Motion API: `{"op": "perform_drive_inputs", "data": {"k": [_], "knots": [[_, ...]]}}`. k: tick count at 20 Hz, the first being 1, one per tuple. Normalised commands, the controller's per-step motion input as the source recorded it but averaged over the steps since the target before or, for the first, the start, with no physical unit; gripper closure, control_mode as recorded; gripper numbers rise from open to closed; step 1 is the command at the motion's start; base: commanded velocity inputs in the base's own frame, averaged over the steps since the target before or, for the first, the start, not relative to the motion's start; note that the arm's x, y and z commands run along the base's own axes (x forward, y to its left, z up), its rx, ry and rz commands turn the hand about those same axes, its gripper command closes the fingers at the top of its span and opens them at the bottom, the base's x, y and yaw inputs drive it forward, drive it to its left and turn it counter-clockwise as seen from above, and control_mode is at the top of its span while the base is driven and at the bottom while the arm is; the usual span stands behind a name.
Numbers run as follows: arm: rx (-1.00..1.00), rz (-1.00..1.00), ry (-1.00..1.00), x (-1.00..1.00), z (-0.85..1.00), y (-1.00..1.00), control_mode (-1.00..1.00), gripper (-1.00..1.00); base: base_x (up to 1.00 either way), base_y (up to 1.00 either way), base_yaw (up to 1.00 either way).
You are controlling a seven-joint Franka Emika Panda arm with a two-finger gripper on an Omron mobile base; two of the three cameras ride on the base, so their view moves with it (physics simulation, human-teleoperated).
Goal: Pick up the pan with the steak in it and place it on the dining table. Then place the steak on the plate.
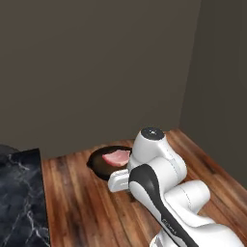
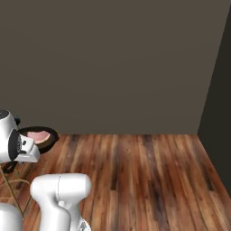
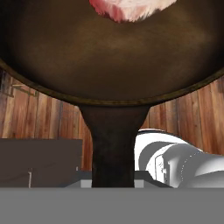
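The dark round pan hangs in the air above a wooden floor, with the pink steak lying flat in it. From the right base view the pan and steak sit just beyond my white hand at the left edge. In the hand view the pan's bowl spans the top, an edge of steak shows, and its dark handle runs down into my gripper, which is shut on it. A corner of the black marble dining table lies low at the left. The plate is out of view.
Plain dark walls close the scene behind and to the right. The wooden floor stretches wide to the right of the arm. A thin-legged frame stands low at the left in the right base view.
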Motion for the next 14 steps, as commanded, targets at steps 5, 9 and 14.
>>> {"op": "perform_drive_inputs", "data": {"k": [5, 9, 14], "knots": [[0.0, 0.0, 0.0, 0.0, 0.0, 0.0, 1.0, 1.0, 1.0, 0.0, 0.0], [0.0, 0.0, 0.0, 0.0, 0.0, 0.0, 1.0, 1.0, 1.0, 0.0, 0.0], [0.0, 0.0, 0.0, 0.0, 0.0, 0.0, 1.0, 1.0, 1.0, 0.0, 0.0]]}}
